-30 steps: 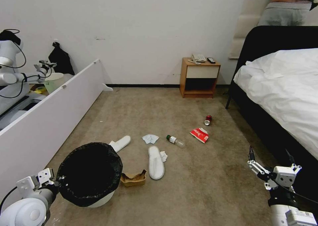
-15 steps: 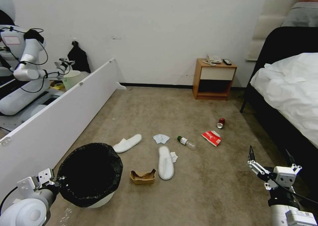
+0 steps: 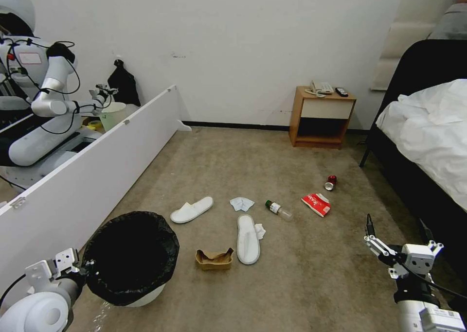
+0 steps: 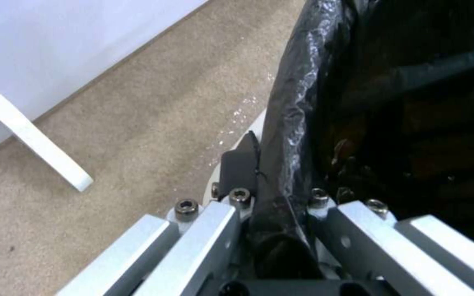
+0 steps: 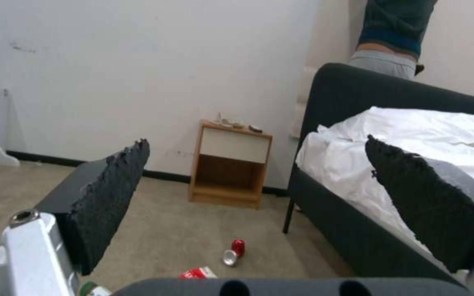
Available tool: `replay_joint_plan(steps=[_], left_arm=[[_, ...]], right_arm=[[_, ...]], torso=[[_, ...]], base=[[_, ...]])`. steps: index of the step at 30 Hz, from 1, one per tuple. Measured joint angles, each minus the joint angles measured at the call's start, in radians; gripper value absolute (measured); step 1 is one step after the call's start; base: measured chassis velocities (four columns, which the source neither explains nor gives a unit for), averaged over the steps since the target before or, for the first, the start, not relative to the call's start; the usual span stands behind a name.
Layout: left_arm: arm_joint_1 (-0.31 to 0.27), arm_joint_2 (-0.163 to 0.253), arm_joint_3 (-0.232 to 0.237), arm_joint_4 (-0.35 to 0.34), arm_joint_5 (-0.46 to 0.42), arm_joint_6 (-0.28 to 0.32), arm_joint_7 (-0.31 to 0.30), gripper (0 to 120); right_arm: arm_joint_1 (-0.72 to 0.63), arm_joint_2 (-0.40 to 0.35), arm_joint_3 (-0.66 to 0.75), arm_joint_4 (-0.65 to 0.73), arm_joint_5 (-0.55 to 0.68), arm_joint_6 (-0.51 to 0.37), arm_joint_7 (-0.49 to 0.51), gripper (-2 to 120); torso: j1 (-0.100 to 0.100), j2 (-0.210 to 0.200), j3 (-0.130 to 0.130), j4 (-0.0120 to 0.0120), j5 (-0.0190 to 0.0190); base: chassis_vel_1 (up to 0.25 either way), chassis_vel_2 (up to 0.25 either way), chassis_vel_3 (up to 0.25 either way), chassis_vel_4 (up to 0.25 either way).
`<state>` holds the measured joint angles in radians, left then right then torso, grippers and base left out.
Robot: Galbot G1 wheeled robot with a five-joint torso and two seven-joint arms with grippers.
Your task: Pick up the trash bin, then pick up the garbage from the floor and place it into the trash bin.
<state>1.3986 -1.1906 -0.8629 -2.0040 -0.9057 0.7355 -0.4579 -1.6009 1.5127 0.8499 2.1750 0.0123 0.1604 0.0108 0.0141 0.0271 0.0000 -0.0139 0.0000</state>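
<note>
The trash bin (image 3: 130, 256), white with a black bag over its rim, hangs at my lower left. My left gripper (image 3: 80, 269) is shut on the trash bin's rim (image 4: 286, 135). The garbage lies on the carpet ahead: two white slippers (image 3: 191, 209) (image 3: 248, 238), a cardboard scrap (image 3: 214, 259), tissues (image 3: 242, 203), a green-capped bottle (image 3: 278, 210), a red packet (image 3: 316, 204) and a red can (image 3: 331, 182). My right gripper (image 3: 396, 225) is open and holds nothing, low at the right beside the bed; past its fingers (image 5: 111, 185) lies the can (image 5: 234, 251).
A long white board (image 3: 87, 171) leans along the left, with another robot (image 3: 34, 103) and a pale green bucket (image 3: 113, 115) behind it. A wooden nightstand (image 3: 322, 117) stands at the far wall. The dark-framed bed (image 3: 428, 142) borders the right.
The whole picture has slid to the right, so the camera has turned left. Bin and both grippers keep their places in the picture; the litter has not moved on the carpet.
</note>
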Motion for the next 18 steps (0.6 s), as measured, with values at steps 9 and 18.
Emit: replay_joint_plan(steps=[9, 18], left_arm=[[0.001, 0.0, 0.0, 0.002, 0.002, 0.0, 0.001, 1], [0.001, -0.002, 0.001, 0.002, 0.004, 0.0, 0.003, 1]], right_arm=[[-0.001, 0.003, 0.001, -0.002, -0.005, 0.0, -0.004, 100], [-0.003, 0.005, 0.0, -0.006, -0.007, 0.001, -0.004, 100]], torso=[[0.0, 0.0, 0.0, 0.0002, 0.0], [0.0, 0.0, 0.0, -0.0001, 0.0001]], base=[[-0.013, 0.028, 0.024, -0.025], [-0.113, 0.093, 0.114, -0.109]])
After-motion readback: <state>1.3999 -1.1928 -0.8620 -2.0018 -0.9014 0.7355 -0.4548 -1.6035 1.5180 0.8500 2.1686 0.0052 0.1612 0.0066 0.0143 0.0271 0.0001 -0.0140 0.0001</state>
